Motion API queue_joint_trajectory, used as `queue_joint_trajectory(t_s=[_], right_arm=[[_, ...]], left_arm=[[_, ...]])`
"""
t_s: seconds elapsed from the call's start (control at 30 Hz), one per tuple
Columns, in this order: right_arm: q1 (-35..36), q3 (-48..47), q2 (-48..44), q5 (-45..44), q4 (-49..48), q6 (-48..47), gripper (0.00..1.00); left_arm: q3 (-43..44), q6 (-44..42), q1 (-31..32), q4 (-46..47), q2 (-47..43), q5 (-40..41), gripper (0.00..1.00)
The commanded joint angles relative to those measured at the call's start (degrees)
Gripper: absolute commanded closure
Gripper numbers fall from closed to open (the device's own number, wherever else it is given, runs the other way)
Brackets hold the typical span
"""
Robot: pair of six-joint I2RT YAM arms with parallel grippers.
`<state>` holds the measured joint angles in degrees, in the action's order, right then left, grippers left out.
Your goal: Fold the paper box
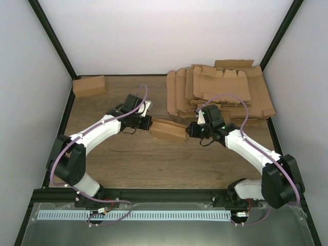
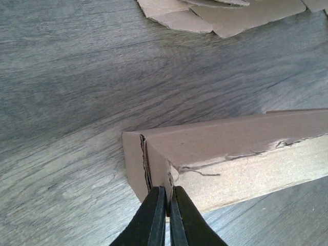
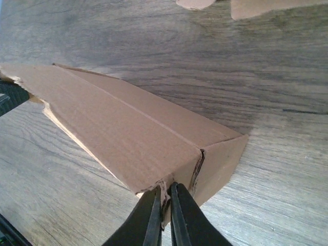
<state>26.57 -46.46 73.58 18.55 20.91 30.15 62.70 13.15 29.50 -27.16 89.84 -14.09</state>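
A brown cardboard box (image 1: pixel 169 130), folded into a long closed shape, is held above the wooden table between my two grippers. My left gripper (image 1: pixel 148 123) is shut on the box's left end; in the left wrist view the fingers (image 2: pixel 154 218) pinch a thin flap edge at the corner of the box (image 2: pixel 230 148). My right gripper (image 1: pixel 190 129) is shut on the box's right end; in the right wrist view the fingers (image 3: pixel 180 215) pinch a torn flap edge at the near corner of the box (image 3: pixel 128 133).
A pile of flat unfolded cardboard blanks (image 1: pixel 220 89) lies at the back right, just behind the right arm. A finished folded box (image 1: pixel 89 85) sits at the back left corner. Black frame rails run along the table sides.
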Motion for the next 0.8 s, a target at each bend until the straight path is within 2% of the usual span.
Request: queue_joint_trajectory(t_s=[0.0,0.4,0.77], right_arm=[[0.72,-0.41,0.75,-0.9,0.58,-1.05,0.95],[2.05,2.99,1.55,-3.7,-0.15,-1.76,0.99],[6.67,1.06,2.07,-8.41,2.57,-0.77,0.99]], left_arm=[[1.0,-0.63,0.93,-0.4,1.54,0.54,0.96],[-2.25,-0.64,1.92,1.97,2.39,1.01,0.96],[-4.53,0.6,3.14,4.13,1.85,1.17,0.96]])
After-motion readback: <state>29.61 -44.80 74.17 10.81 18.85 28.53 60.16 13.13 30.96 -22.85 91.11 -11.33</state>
